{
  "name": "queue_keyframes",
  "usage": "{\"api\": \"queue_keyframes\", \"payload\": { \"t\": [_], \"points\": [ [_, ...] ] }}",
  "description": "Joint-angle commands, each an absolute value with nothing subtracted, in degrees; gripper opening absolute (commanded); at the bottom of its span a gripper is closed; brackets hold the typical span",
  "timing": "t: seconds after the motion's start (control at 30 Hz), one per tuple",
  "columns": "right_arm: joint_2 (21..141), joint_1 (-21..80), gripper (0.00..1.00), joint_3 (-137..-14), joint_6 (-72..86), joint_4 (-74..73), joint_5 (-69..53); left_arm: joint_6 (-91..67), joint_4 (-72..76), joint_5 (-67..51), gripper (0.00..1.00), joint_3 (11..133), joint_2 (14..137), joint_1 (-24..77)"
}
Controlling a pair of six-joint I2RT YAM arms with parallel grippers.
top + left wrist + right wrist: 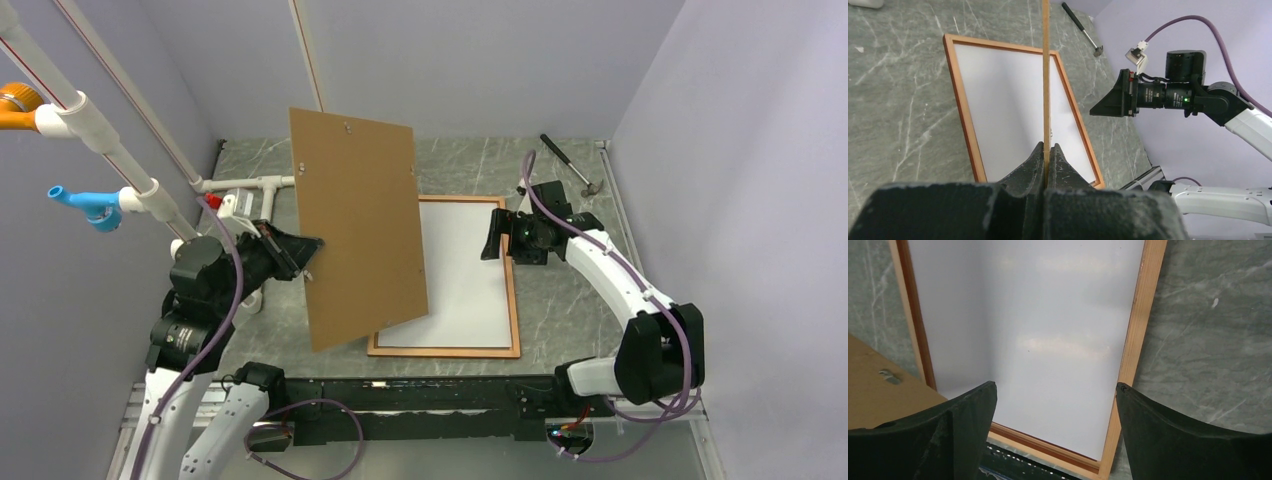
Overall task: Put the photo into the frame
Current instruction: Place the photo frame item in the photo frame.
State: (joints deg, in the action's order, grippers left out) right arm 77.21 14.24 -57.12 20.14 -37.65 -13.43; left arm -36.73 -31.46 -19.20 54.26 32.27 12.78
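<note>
The frame [515,300] lies flat on the table [570,300], right of centre in the top view. The photo [465,270] is seated inside its rails with the white back up, so the printed side is taken to face down. The long axis of both runs almost straight from the top of that view to the bottom, with the short sides at the top and bottom.

A brown backing board [360,230] is held on edge by the left gripper [300,255]. Its jaws are clamped narrowly on the board's left side, and the board stands tilted above the frame's left rail. The right gripper [495,232] hovers over the upper right of the frame with its jaws spread wide and nothing held. The photo's white back can be seen between them in the right wrist view.

The photo appears to be in place already, so the step in hand is judged to be covering it with the board. To do this well, the board should be tipped flat with its long side matched to the frame's. One edge should be set inside a rail first, and the rest lowered slowly so that the photo is not dragged. The right rail could be steadied by the open right gripper, provided it is kept clear of the descending board.
</note>
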Motion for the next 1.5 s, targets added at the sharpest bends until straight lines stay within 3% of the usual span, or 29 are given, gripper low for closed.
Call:
{"api": "queue_keyframes", "payload": {
  "t": [0.0, 0.87, 1.47],
  "points": [
    [73.8, 13.4, 0.91, -56.8, 21.3, -34.2, -16.2, -40.3, -19.8, -22.8, 0.00, 53.5, 32.9, 12.7],
    [70.1, 10.8, 0.93, -55.4, 21.7, -33.5, -18.3, -56.4, 5.0, -32.0, 0.00, 36.2, 41.5, 12.7],
    [69.6, 9.6, 0.93, -53.5, 21.2, -33.4, -18.2, -59.8, 12.7, -33.3, 0.00, 32.6, 51.8, 16.5]
  ]
}}
